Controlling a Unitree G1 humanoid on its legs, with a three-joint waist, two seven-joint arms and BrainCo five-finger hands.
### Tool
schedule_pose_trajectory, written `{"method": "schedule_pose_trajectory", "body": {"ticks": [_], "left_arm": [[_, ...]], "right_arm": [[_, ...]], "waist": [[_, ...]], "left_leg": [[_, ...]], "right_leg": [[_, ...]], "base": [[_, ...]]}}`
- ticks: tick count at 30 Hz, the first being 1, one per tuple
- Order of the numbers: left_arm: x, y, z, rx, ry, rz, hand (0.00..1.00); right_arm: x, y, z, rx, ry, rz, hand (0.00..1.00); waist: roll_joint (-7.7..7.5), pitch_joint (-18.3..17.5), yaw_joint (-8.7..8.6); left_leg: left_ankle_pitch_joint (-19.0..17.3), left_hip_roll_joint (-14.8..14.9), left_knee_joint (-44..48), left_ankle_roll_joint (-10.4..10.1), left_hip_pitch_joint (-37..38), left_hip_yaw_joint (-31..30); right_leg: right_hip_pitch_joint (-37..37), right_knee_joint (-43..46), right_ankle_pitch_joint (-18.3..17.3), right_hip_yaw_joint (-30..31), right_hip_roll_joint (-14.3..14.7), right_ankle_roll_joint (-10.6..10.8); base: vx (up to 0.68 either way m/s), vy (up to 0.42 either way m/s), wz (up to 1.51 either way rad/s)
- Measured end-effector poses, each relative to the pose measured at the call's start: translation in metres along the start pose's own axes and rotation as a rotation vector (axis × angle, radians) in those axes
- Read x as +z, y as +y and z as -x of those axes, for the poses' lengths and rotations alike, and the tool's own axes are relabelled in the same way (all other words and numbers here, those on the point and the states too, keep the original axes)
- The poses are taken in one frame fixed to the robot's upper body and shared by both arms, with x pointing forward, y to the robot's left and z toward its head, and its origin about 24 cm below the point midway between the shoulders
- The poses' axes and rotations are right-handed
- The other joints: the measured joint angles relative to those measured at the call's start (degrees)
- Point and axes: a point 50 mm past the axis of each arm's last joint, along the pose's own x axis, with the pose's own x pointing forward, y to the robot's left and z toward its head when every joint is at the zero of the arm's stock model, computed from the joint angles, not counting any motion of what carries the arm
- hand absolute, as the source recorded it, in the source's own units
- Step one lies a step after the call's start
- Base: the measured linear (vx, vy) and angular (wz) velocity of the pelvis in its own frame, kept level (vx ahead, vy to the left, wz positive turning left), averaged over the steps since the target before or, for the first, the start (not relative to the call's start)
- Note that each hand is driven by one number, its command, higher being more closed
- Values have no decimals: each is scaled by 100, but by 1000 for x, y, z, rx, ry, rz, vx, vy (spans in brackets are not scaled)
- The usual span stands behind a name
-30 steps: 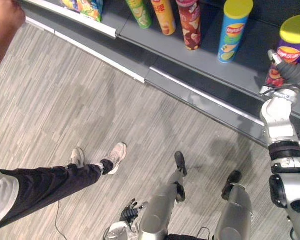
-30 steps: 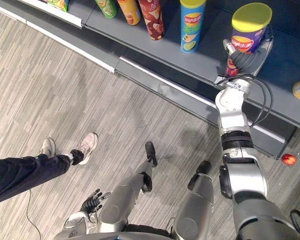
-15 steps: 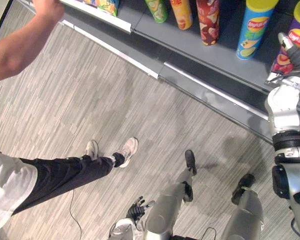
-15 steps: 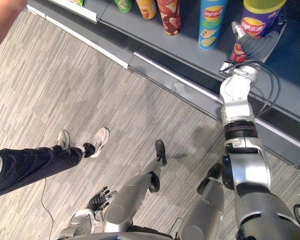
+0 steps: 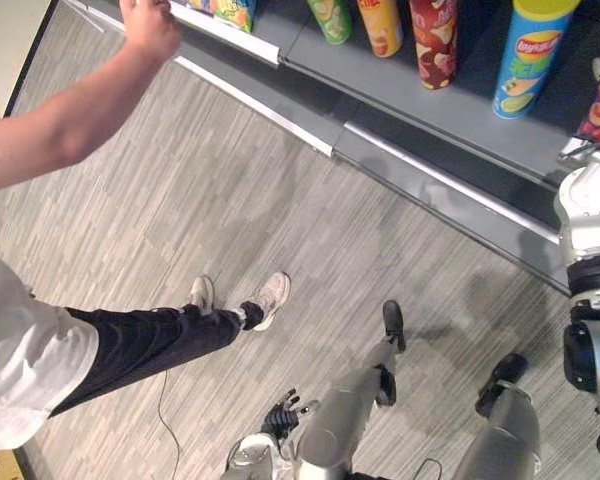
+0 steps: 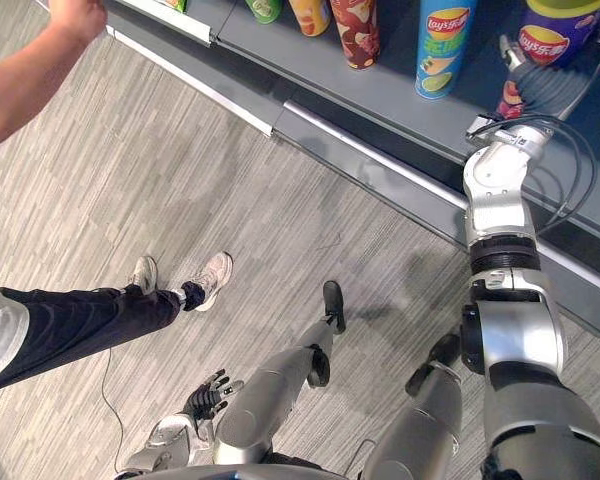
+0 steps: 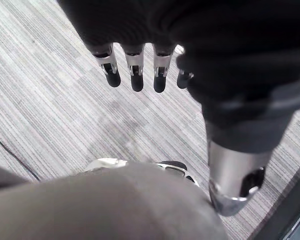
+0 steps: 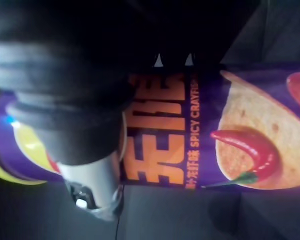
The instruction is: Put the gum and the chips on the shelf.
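Observation:
A purple chips can [image 6: 552,40] with a yellow lid stands upright at the right end of the grey shelf [image 6: 395,105]. My right hand [image 6: 525,88] is shut round its upper part, just below the lid. In the right wrist view the purple can [image 8: 230,130], printed with a red chilli, lies against my palm with my thumb [image 8: 92,192] across it. My left hand [image 6: 210,392] hangs low beside my leg, and its fingers [image 7: 136,75] are straight over the floor with nothing in them.
More chips cans stand in a row on the shelf: blue [image 6: 438,45], red [image 6: 358,30], orange [image 6: 310,12] and green [image 6: 265,8]. A person stands on my left, one arm [image 5: 70,120] raised toward the shelf's left end, shoes [image 5: 265,298] on the wooden floor.
The camera has shifted, so the shelf sits higher and further right. The person's arm has reached closer to the shelf. My right hand stays on the purple can.

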Motion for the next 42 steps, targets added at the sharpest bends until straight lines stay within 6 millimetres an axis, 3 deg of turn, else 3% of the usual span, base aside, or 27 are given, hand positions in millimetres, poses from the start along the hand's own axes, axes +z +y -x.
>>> {"method": "schedule_pose_trajectory", "body": {"ticks": [11, 22, 23, 31, 42], "left_arm": [[0, -1, 0, -9, 1, -15, 0], [-1, -8, 0, -34, 7, -35, 0], [-1, -8, 0, -35, 8, -36, 0], [-2, -10, 0, -43, 9, -46, 0], [-2, -10, -1, -48, 14, -49, 0]], "right_arm": [[-1, -9, -5, -26, -18, 18, 100], [-4, -14, -7, -37, -12, 27, 100], [-4, -14, -8, -39, -13, 27, 0], [-3, -15, -7, -25, -32, 7, 0], [-21, -25, 6, -19, 38, 25, 0]], "waist": [[21, -16, -2], [172, -134, 20], [178, -138, 20], [213, -166, 16], [213, -167, -16]], "left_leg": [[9, 49, 1, 13, -8, 38], [8, 95, 2, 11, -13, -14], [8, 95, 2, 11, -13, -16], [1, 103, 1, 2, -12, -55], [1, 111, 1, 2, 132, -63]], "right_leg": [[-6, -119, 11, 44, 90, 7], [-11, -224, 20, 90, 184, 18], [-11, -224, 20, 92, 184, 18], [2, -242, 19, 92, 199, 17], [171, -287, 26, 105, 244, 26]], "base": [[39, -52, -4], [52, -40, -5], [31, -22, -1], [8, -6, 0], [24, -15, -1]]}}
